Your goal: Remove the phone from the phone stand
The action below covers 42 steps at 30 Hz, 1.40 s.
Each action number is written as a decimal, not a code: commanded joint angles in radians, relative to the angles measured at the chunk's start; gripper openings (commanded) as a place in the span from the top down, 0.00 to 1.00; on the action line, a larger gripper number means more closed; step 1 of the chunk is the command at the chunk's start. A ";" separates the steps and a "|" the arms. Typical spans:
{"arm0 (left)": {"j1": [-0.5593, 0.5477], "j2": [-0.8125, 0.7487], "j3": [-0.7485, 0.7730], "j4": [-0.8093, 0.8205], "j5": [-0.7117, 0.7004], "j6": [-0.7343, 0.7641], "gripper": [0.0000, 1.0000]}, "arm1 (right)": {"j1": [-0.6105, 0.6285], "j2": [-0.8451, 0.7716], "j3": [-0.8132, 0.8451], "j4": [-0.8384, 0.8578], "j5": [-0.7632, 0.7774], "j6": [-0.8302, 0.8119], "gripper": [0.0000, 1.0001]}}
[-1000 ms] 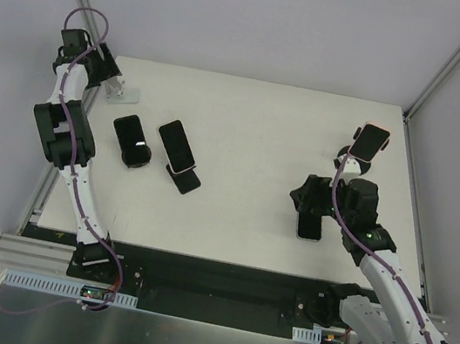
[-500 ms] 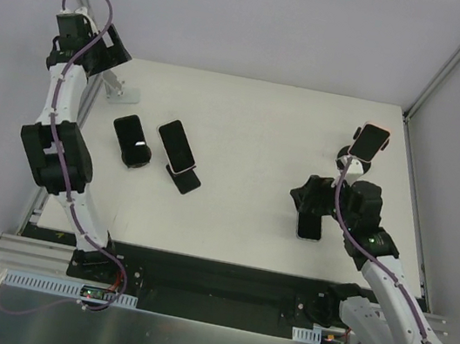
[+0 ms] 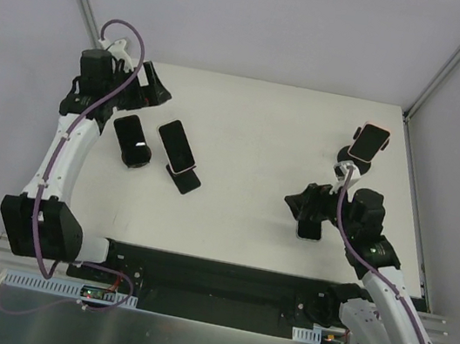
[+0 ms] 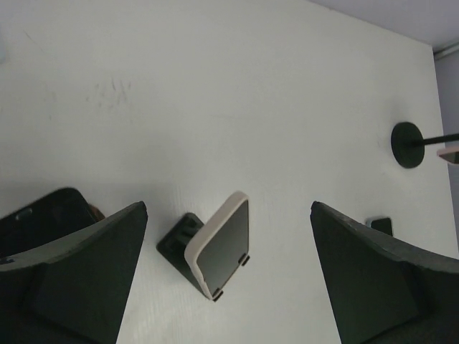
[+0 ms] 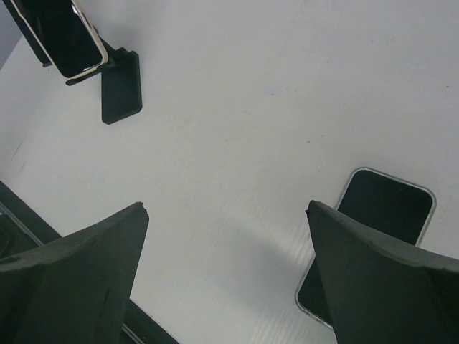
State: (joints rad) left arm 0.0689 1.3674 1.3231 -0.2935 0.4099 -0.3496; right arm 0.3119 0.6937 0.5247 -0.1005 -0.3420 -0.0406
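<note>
Nearest the bottom of the top view, the right gripper (image 5: 226,208) hangs over the lower right part of the table (image 3: 254,132). Its fingers (image 5: 79,272) are spread wide with nothing between them, so it's let go. A flat phone (image 3: 311,228) lies screen-up on the table right under it. In the right wrist view that phone sits at the lower right, partly tucked behind one finger.

Further up and to the left, in the middle-left of the top view, are two more phones. The pale-cased phone (image 3: 178,147) leans tilted on a black wedge stand (image 3: 185,180), so it's not off its stand. Just beside it on the left is a black phone (image 3: 132,138), also propped up, though I can't really make out what it's sitting on.

A bit further back, at the upper left, the left gripper (image 4: 228,208) hovers above those two. Its jaws are wide apart and it's holding nothing. In its wrist view the pale-cased phone shows right between the fingers, with bare table around it.

Farthest back on the right, a pink-cased phone (image 3: 369,141) is up on a round-base stand (image 3: 352,168), well apart from both grippers.
</note>
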 commanded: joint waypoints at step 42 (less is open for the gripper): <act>-0.029 -0.040 -0.397 0.323 0.267 -0.054 0.69 | 0.032 0.090 -0.006 0.212 -0.153 0.081 0.04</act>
State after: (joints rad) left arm 0.0509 1.3567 0.9333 -0.0185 0.6273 -0.4088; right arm 0.3347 0.7765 0.4767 0.0372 -0.4629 0.0273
